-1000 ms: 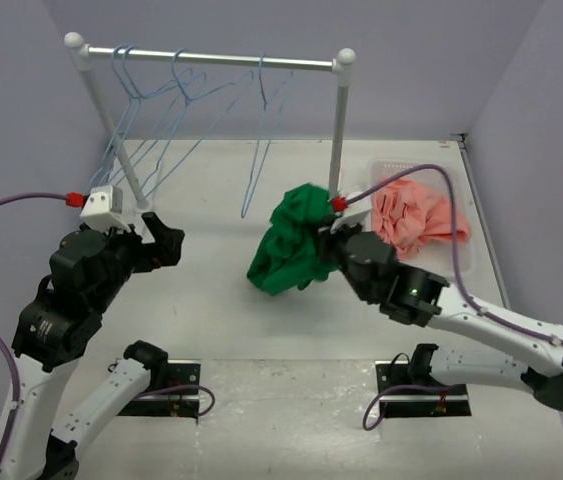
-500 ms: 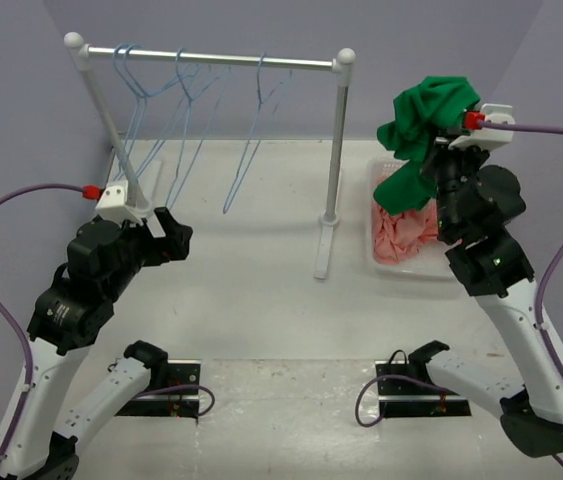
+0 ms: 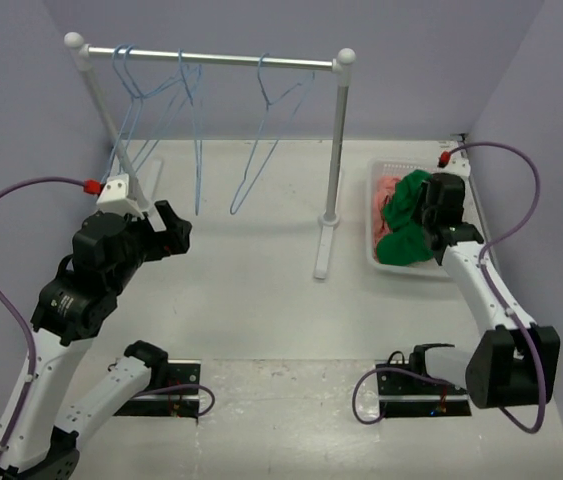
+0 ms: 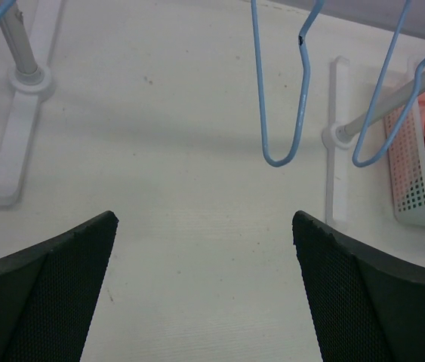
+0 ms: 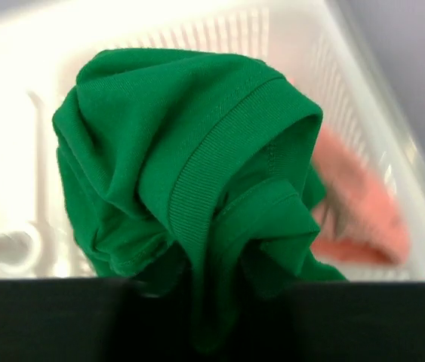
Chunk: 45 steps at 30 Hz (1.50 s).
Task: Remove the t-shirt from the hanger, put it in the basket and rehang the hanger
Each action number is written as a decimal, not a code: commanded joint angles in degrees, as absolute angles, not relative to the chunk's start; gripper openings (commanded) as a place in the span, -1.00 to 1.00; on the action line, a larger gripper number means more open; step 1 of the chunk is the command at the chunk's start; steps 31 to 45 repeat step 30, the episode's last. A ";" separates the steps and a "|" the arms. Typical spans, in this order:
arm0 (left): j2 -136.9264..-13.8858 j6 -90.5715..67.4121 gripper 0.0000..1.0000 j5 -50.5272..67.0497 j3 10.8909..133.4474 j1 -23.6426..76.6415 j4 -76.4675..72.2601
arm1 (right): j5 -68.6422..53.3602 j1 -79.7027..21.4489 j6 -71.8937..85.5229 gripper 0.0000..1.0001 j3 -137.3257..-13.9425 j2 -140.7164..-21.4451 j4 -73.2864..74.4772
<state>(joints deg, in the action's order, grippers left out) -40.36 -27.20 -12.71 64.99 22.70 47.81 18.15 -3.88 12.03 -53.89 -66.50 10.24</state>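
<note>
The green t-shirt (image 3: 403, 218) is bunched up and lies low in the white basket (image 3: 379, 258), partly over a pink cloth (image 3: 385, 189). My right gripper (image 3: 425, 206) is at the basket, opening to let go of the t-shirt. In the right wrist view a fold of the t-shirt (image 5: 189, 173) runs down between my dark fingers (image 5: 61, 317). Several bare light-blue hangers (image 3: 259, 128) hang on the rail; no cloth is on any of them. My left gripper (image 3: 175, 228) is open and empty over the bare table, its fingers (image 4: 53, 286) wide apart below two hanger bottoms (image 4: 281, 105).
The clothes rack stands at the back, its rail (image 3: 221, 59) on two posts. The right post (image 3: 334, 165) and its foot stand just left of the basket. The left foot (image 4: 16, 128) shows in the left wrist view. Purple walls close in on both sides.
My right arm came down from high above the basket and lowered the green t-shirt into it. The hangers swung a little. The left arm has hardly moved.
</note>
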 commanded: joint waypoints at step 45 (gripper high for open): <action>-44.03 -28.65 1.00 -17.49 61.00 22.94 43.59 | 13.18 -3.16 30.76 0.98 -49.57 -27.33 45.44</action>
